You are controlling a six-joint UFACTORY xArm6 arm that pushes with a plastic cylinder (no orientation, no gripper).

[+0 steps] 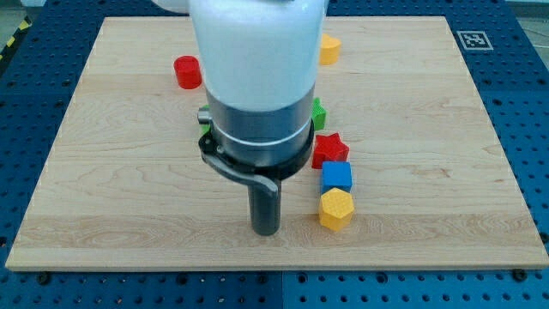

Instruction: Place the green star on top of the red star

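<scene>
The red star (330,150) lies right of centre on the wooden board (446,129). The green star (319,113) sits just above it toward the view's top, mostly hidden behind the arm, with only its right edge showing. My tip (265,233) rests on the board to the lower left of the red star, about a block's width left of the yellow hexagon (335,209), touching no block.
A blue cube (336,177) sits directly below the red star, with the yellow hexagon below that. A red cylinder (187,72) stands at the upper left. Another yellow block (329,50) is near the top edge. The arm's body hides the board's centre.
</scene>
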